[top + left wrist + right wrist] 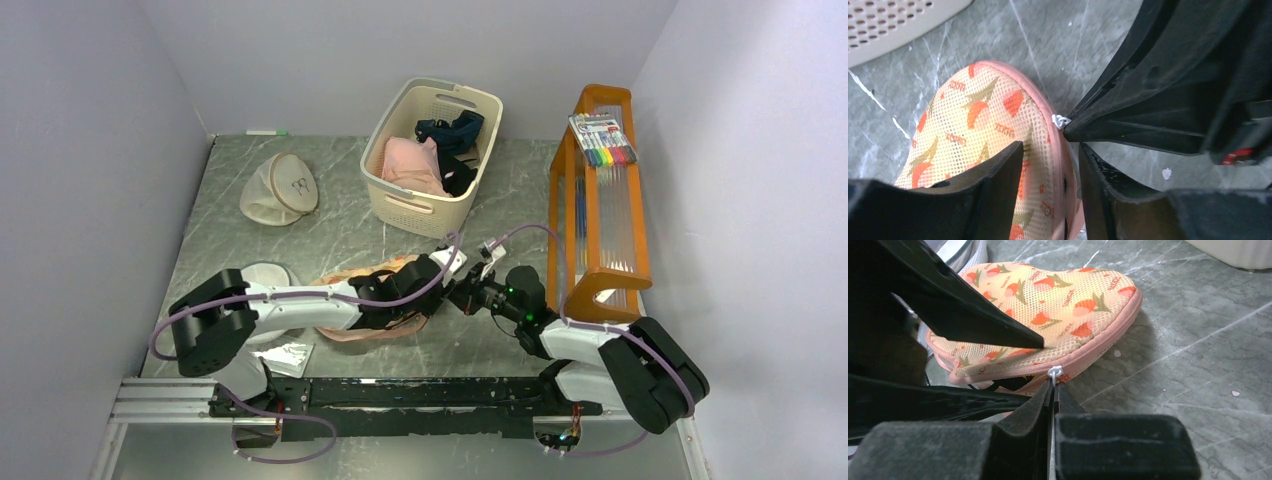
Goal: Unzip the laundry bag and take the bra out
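Note:
The laundry bag [345, 277] lies flat at the table's front middle, peach-pink mesh with orange shapes. It also shows in the left wrist view [978, 120] and the right wrist view [1058, 305]. My left gripper [418, 292] [1052, 147] is closing on the bag's pink zip rim near its right end. My right gripper [458, 292] [1054, 385] is shut on the white zip pull [1054, 372] [1060, 120] at the bag's edge. The zip gapes a little left of the pull. A bit of yellow and a black strap of the bra [1020, 381] show in the gap; the rest is hidden.
A cream basket [400, 205] at the back holds a pink garment [410, 165] and a navy garment [452, 130]. A beige round bag [280, 188] lies back left, a white mesh bag [268, 275] under my left arm. An orange rack [598, 200] stands on the right.

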